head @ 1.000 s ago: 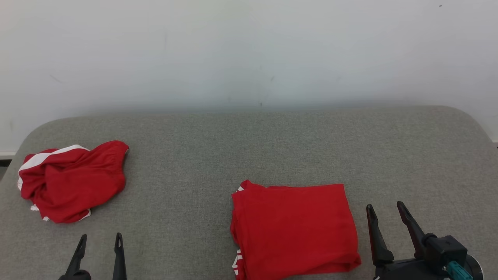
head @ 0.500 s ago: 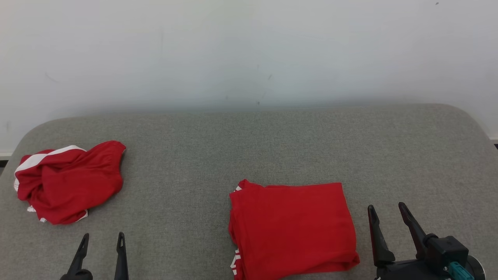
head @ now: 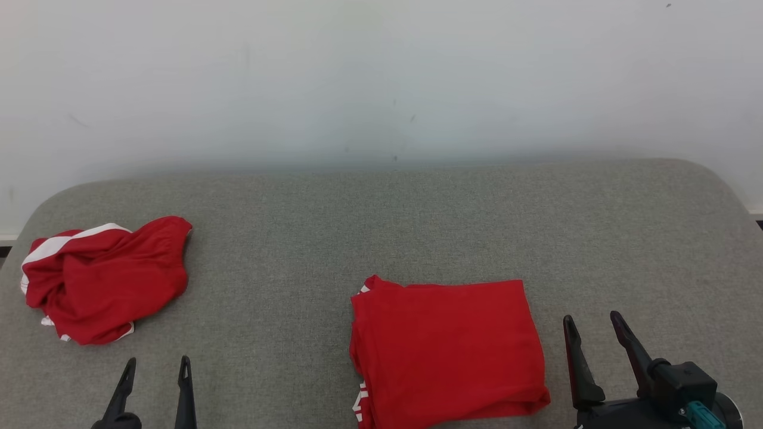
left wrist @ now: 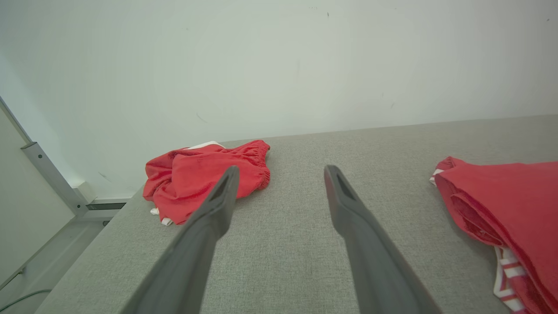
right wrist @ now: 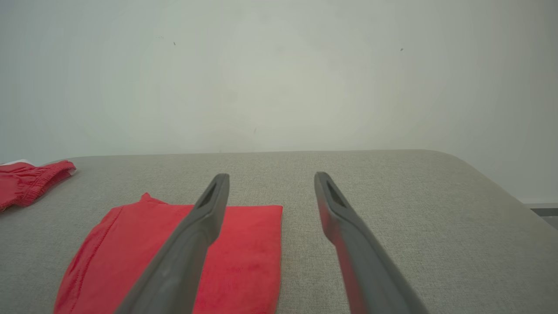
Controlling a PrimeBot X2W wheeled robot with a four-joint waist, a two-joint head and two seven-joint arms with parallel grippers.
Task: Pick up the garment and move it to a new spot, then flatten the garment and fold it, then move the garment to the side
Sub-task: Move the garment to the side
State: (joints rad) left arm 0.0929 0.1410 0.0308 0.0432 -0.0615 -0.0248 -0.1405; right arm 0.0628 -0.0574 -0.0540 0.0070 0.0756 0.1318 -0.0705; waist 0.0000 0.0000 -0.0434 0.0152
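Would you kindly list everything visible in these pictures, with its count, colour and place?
folded garment: one, red with white trim, on the surface, right of centre.
crumpled garment: one, red with a white band, at the surface's left end.
padded surface: one, grey fabric, against the wall.
wall: one, white, behind the surface.
metal post: one, grey, by the wall, left of the surface.
left hand: one, dark fingers, open and empty, lower left of the head view.
right hand: one, dark fingers, open and empty, just right of the folded garment.

Left tool [head: 156, 368] and right tool [head: 593, 320] (fingers spread) hold nothing.
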